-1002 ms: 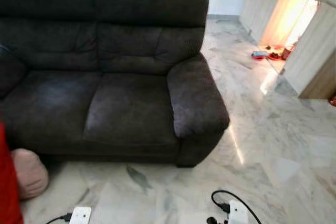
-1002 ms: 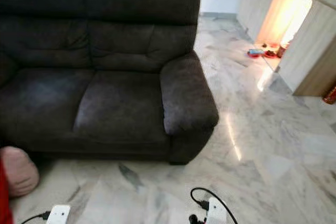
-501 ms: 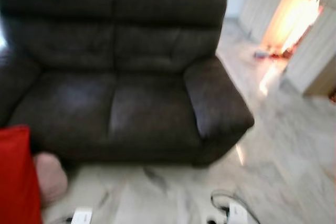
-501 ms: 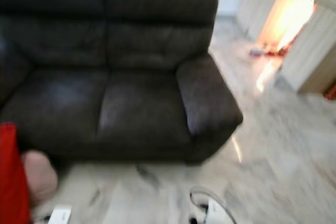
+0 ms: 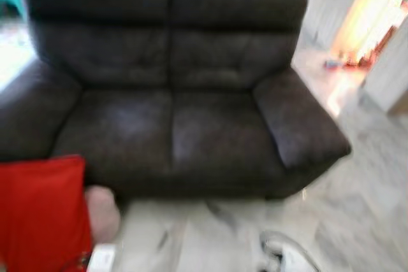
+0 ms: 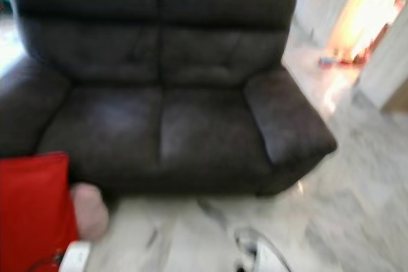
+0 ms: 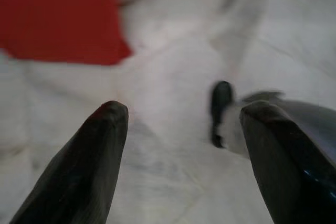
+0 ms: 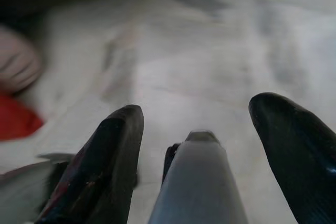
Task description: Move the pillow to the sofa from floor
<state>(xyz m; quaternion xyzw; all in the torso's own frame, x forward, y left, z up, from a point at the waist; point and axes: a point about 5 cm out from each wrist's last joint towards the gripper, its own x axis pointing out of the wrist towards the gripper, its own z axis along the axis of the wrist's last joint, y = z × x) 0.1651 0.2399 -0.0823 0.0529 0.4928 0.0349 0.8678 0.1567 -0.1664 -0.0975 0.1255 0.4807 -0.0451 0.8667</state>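
A red pillow (image 5: 41, 214) lies on the marble floor at the lower left, in front of the dark grey two-seat sofa (image 5: 172, 125). The same red pillow (image 7: 58, 14) appears ahead of my left gripper (image 7: 184, 156), which hangs open above the floor, well clear of it. My right gripper (image 8: 210, 156) is open too, over the floor, with a grey part of my own body between and below its fingers. A corner of the red pillow (image 8: 16, 121) is off to one side there. The eye views are blurred.
A pink round cushion (image 5: 102, 211) sits on the floor between the red pillow and the sofa front. The white pieces with black cables (image 5: 284, 256) are parts of my own arms. A lit doorway (image 5: 373, 23) is at the far right.
The whole view has swung left: the sofa now sits further right in the picture, its left armrest has appeared, and much more of the red pillow shows. The picture has blurred.
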